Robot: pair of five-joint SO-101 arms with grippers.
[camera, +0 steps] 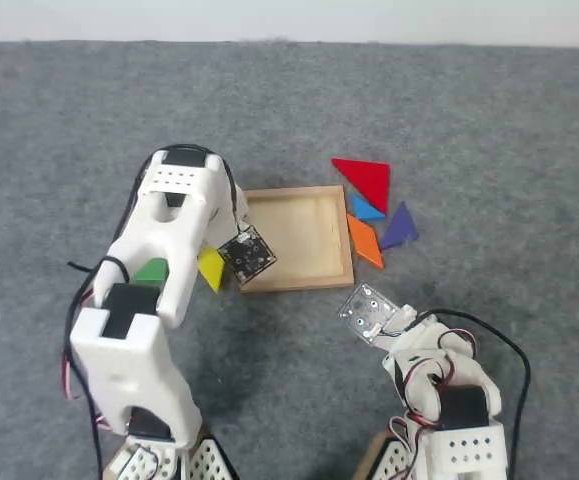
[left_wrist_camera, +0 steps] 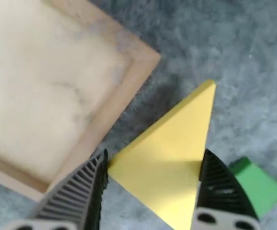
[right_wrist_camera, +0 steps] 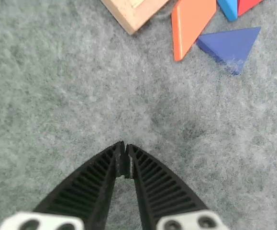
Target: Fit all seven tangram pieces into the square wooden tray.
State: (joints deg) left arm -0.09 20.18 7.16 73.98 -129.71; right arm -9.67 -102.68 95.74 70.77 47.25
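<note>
The square wooden tray (camera: 299, 283) lies empty at the table's middle; its corner shows in the left wrist view (left_wrist_camera: 128, 91). My left gripper (left_wrist_camera: 155, 157) is shut on the yellow triangle (left_wrist_camera: 167, 158), which sits just off the tray's near-left corner (camera: 210, 268). A green piece (left_wrist_camera: 255, 184) lies beside it, partly under the left arm (camera: 151, 270). Right of the tray lie a red triangle (camera: 367, 180), a small blue piece (camera: 365, 209), an orange parallelogram (camera: 365, 241) and a purple triangle (camera: 400, 227). My right gripper (right_wrist_camera: 124, 151) is shut with nothing in it, over bare carpet short of the orange piece (right_wrist_camera: 191, 24).
Grey carpet covers the whole table. The left arm (camera: 159, 260) stands over the area left of the tray. The right arm (camera: 439, 380) sits near the front edge, below the pieces on the right. Open carpet lies behind the tray and at far right.
</note>
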